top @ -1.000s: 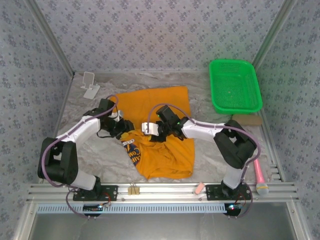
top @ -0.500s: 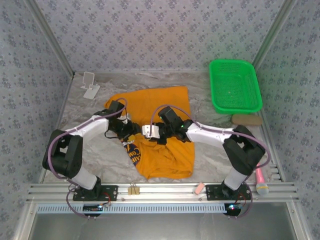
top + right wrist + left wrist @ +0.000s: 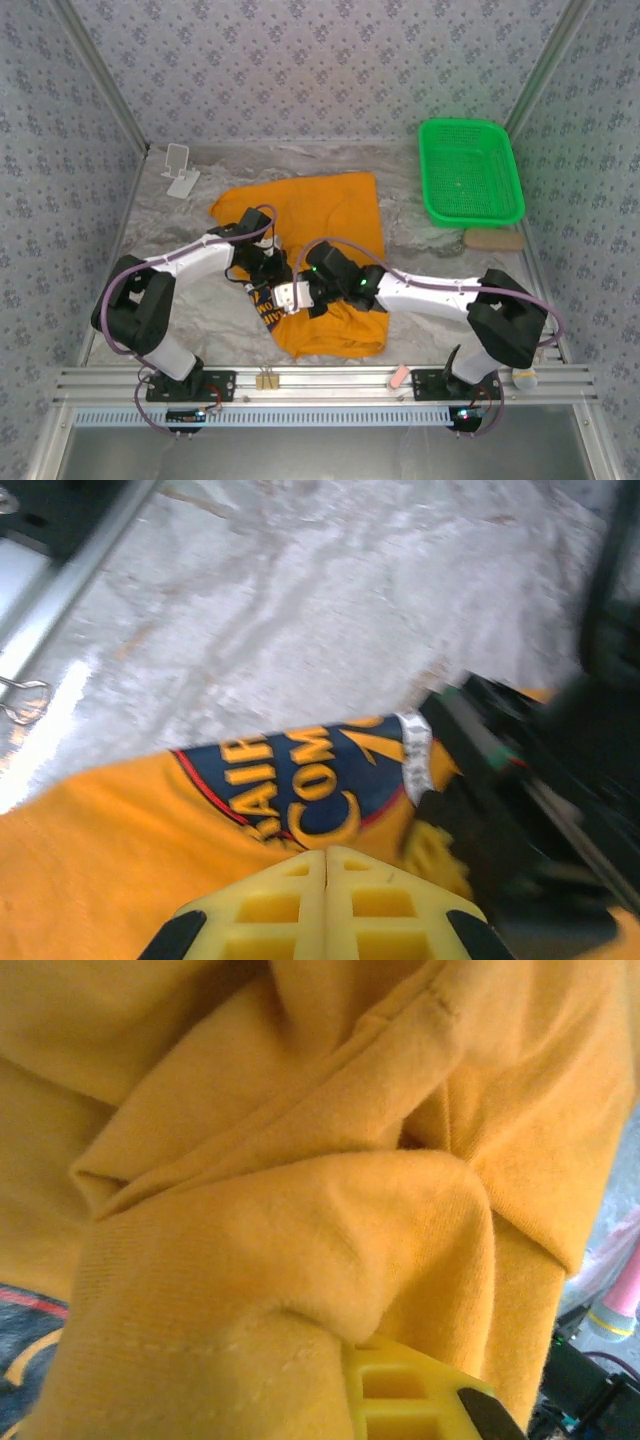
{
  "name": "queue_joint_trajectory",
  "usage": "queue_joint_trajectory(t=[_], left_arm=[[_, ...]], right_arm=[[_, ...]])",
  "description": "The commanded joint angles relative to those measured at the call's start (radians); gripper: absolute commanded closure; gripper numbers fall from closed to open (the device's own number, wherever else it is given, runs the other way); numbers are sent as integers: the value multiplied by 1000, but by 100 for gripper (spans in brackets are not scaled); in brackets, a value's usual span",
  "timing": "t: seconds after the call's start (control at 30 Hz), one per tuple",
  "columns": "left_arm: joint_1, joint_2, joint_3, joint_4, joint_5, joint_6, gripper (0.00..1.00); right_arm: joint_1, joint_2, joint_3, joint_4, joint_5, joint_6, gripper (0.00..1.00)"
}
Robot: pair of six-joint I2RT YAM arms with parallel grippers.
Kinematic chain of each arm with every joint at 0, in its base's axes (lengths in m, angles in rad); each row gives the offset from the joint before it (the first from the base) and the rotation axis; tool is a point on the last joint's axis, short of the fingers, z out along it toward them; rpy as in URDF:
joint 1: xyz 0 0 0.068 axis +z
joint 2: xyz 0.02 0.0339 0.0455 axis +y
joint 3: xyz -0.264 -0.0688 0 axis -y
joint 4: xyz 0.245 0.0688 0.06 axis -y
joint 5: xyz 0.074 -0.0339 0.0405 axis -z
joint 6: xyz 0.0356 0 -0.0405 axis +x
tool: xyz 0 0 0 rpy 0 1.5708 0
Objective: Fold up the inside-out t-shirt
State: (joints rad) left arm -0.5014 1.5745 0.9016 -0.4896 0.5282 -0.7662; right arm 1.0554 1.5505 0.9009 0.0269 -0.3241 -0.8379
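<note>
Since both claws sit at almost the same spot, the coming move turns on how the t-shirt (image 3: 322, 205) lies from them. In the overhead view it is spread on the table (image 3: 420, 255) in the middle of the frame, its long axis running from upper centre down to lower centre. The left claw (image 3: 272, 275) and the right claw (image 3: 287, 297) meet just beside each other near the middle of the t-shirt's width, about halfway down, by the dark print (image 3: 262, 306). The cloth lies to both sides of them.

The left claw is clenched. Its wrist view has orange cloth bunched over a yellow finger (image 3: 400, 1395), so I judge it is grasping a fold. The right claw is clenched too, fingers pressed flat together just below the print in its wrist view; whether cloth is pinched between them I cannot tell. Neither arm is clearly nearer, and a pull would probably go rightward, across the long axis.
</note>
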Motion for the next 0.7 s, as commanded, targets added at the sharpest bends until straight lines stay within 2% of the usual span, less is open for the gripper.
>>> queue_joint_trajectory(t=[0.0, 0.07, 0.17, 0.2, 0.3, 0.4, 0.57, 0.67], left_arm=[[23, 27, 4, -23, -61, 52, 98], [37, 33, 1, -4, -63, 64, 97], [59, 38, 3, 20, -59, 78, 86], [64, 38, 6, 18, -57, 88, 85], [74, 22, 7, 16, -45, 118, 85], [85, -8, -1, -17, -40, 161, 85], [95, -78, -27, -88, -14, 172, 82], [90, -98, -39, -134, 30, 163, 84]], right_arm=[[51, 42, 14, -8, 30, -7, 100], [87, 74, 30, -45, 47, -16, 100], [129, 130, 31, -39, 34, 10, 100], [132, 144, 28, -21, 16, 35, 100], [113, 130, 9, 48, -4, 115, 100], [50, 50, -29, 95, 2, 174, 100], [-87, -102, -96, 91, 38, 178, 84], [-147, -131, -106, 33, 61, 158, 70]])
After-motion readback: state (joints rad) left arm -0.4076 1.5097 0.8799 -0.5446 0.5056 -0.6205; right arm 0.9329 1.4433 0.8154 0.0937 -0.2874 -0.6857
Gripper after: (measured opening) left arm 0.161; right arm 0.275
